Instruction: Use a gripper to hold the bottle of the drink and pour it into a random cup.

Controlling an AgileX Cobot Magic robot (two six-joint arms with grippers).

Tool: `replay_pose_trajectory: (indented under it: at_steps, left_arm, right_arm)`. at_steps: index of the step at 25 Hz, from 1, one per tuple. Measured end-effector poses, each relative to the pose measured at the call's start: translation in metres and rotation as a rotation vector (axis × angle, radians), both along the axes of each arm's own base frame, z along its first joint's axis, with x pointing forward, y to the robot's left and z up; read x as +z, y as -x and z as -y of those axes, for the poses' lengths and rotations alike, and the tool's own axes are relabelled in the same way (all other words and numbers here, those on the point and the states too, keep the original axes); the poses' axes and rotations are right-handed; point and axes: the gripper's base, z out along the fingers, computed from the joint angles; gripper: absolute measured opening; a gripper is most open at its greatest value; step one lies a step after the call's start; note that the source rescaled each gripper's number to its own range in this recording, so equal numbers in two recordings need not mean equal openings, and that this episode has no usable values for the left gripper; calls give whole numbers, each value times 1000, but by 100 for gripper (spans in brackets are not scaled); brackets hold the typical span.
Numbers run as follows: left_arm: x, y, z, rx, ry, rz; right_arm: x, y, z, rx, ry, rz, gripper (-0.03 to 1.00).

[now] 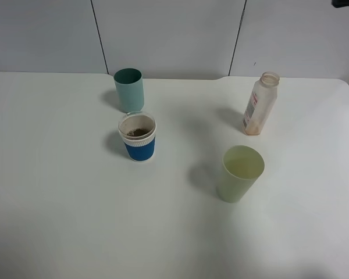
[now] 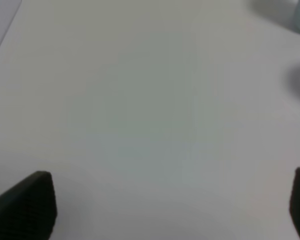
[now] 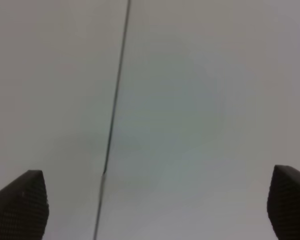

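The bottle (image 1: 260, 103) stands upright and uncapped at the back right of the white table (image 1: 64, 192), with brown residue at its base. The cup (image 1: 138, 136) with the blue sleeve stands left of centre and holds a little brown drink (image 1: 138, 132). In the left wrist view my left gripper (image 2: 172, 205) is open and empty over bare table. In the right wrist view my right gripper (image 3: 157, 207) is open and empty, facing a grey panelled wall. A dark bit of an arm (image 1: 346, 3) shows at the top right corner of the exterior view.
A teal cup (image 1: 129, 89) stands behind the blue-sleeved cup. A pale yellow-green cup (image 1: 239, 173) stands at centre right, in front of the bottle. A grey panelled wall (image 1: 174, 35) runs along the table's far edge.
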Motion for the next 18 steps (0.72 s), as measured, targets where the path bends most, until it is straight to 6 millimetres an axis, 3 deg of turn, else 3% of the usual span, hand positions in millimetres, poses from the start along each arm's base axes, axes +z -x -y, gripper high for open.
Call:
replay_pose_trajectory:
  at_steps: [8, 18]
  left_arm:
    - [0, 0, 0, 0, 0, 0]
    - [0, 0, 0, 0, 0, 0]
  right_arm:
    - [14, 22, 3, 14, 123, -5, 95]
    - [19, 48, 3, 94, -12, -100, 95]
